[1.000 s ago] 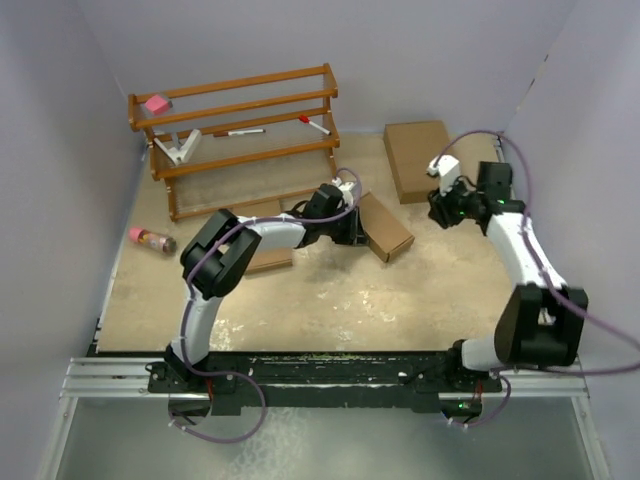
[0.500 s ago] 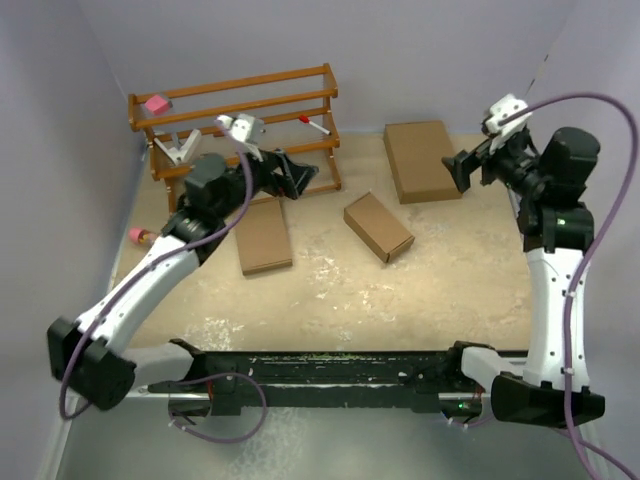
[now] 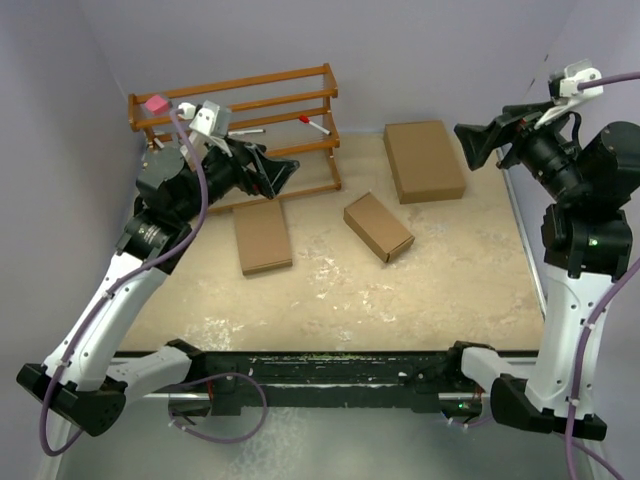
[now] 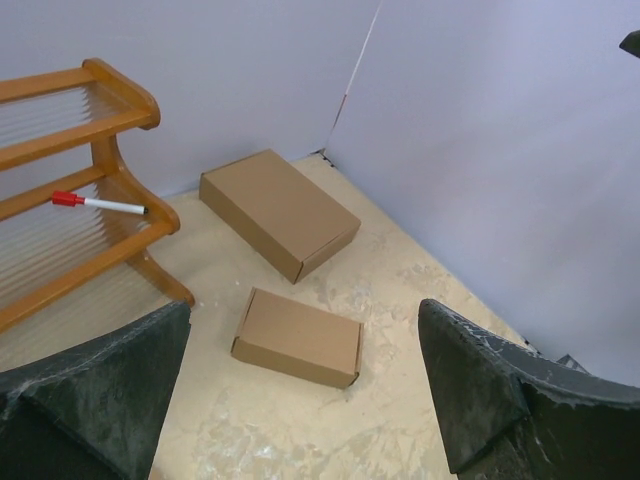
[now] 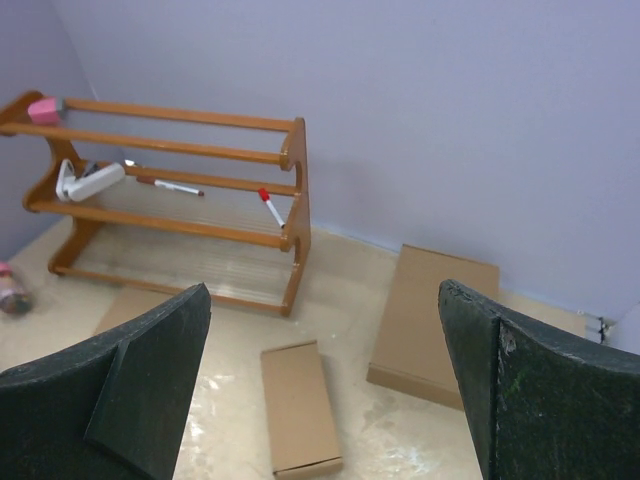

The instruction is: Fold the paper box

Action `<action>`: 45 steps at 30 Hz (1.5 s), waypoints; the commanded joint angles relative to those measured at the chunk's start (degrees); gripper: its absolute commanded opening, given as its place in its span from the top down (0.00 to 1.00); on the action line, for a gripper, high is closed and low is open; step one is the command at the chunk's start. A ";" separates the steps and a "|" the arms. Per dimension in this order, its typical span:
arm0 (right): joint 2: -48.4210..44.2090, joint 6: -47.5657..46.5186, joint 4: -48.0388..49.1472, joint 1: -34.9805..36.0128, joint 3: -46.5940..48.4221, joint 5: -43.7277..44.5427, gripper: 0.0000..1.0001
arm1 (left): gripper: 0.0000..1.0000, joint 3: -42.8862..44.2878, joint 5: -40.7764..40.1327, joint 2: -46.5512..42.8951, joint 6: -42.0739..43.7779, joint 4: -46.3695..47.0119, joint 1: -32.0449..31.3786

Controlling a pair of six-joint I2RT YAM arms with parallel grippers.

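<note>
On the bench [image 3: 400,290], a wooden rack [image 3: 235,125] stands back left, a large flat brown box [image 3: 424,160] lies back right, and a smaller brown box [image 3: 262,238] lies just before the rack. The paper box [image 3: 378,226], folded up slim, lies flat and askew near the bench's middle, between those two boxes and touching neither. The left end effector [image 3: 284,178] hangs by the rack's right end and the right end effector [image 3: 467,150] beside the large box's far right corner, both raised, fingers spread wide, holding nothing.
</note>
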 commanded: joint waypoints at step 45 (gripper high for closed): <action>-4.91 -3.07 0.03 -0.51 -6.39 -0.13 0.00 | 0.02 -1.94 3.12 -1.61 -0.43 -1.35 0.18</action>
